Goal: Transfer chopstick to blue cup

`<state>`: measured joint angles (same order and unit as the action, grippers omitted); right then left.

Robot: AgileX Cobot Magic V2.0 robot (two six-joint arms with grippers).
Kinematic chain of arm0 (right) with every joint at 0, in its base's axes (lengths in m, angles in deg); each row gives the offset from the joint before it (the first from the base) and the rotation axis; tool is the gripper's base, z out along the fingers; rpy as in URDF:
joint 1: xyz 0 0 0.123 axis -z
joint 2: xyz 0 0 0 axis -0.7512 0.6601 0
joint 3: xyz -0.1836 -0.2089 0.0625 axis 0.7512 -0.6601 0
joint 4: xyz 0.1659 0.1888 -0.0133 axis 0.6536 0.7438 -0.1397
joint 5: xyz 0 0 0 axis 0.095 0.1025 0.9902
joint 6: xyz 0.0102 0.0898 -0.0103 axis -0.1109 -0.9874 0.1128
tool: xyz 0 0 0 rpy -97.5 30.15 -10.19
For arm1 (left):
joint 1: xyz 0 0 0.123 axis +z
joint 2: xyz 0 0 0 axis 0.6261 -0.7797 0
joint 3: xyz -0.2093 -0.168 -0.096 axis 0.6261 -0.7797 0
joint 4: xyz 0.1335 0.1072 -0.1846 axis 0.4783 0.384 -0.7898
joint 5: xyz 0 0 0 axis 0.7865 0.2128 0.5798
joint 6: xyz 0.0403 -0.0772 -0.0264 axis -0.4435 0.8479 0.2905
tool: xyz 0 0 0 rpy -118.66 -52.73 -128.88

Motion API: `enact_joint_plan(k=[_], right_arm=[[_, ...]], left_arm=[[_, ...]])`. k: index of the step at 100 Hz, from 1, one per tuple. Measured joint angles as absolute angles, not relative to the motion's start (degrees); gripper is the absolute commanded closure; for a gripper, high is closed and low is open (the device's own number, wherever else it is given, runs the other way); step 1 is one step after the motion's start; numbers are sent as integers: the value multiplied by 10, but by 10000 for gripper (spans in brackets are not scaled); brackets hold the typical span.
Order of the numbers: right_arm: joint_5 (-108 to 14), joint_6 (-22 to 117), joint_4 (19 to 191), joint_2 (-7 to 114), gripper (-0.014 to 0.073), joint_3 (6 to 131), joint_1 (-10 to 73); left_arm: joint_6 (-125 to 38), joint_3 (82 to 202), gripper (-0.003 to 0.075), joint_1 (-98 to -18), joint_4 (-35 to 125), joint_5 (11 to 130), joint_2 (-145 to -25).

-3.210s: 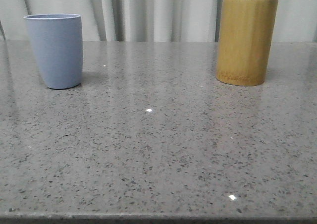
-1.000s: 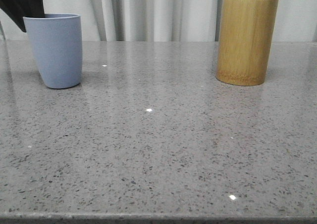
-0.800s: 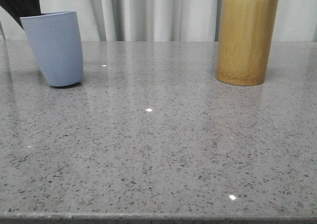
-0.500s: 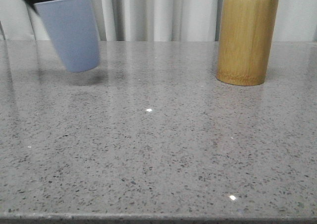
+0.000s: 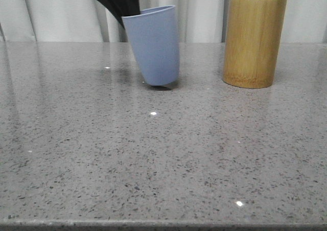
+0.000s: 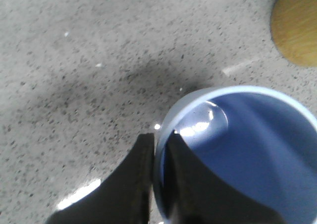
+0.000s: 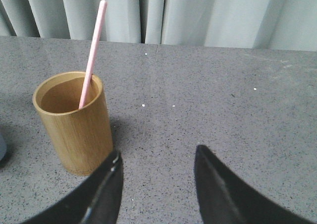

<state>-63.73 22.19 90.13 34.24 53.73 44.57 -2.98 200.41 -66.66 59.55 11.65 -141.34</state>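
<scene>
While my arms work over the grey speckled table [image 5: 153, 154], this is how things stand:

Left tool: my left tool [image 6: 157, 184] is clamped on the rim of the blue cup [image 5: 153, 44], one finger [image 6: 131, 184] outside the wall and the other inside it. In the front view it comes down dark from above onto the rim's left side.

Blue cup: it is tilted, its mouth leaning toward the left arm's side, and its base is just off the table with a small dark shadow beneath it. It sits near the middle of the table, to the left of the bamboo holder [image 5: 254, 42] and apart from it. Its inside looks bare in the left wrist view.

Chopstick: the pale pink chopstick [image 7: 92, 53] stands inside the bamboo holder, leaning against its rim, its top well above the holder's mouth.

Bamboo holder: upright on the table, on my right side.

Right tool: my right tool [image 7: 157, 184] is spread apart and holds nothing; it hangs over the table beside the bamboo holder.
</scene>
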Motion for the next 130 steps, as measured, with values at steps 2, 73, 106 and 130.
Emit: enact_joint_plan(k=[2,73,106,130], right_arm=[[-637,222,901,342,237,537,446],[-637,222,901,342,237,537,446],[-636,222,901,342,237,537,446],[-636,222,901,342,237,537,439]], left_arm=[[-30,2008,739,-668,594,116,-1415],[-30,2026,387,-668,576,116,-1426],[-28,2027,392,-668,573,116,-1398],[11,2027,439,-668,657,126,-1317]])
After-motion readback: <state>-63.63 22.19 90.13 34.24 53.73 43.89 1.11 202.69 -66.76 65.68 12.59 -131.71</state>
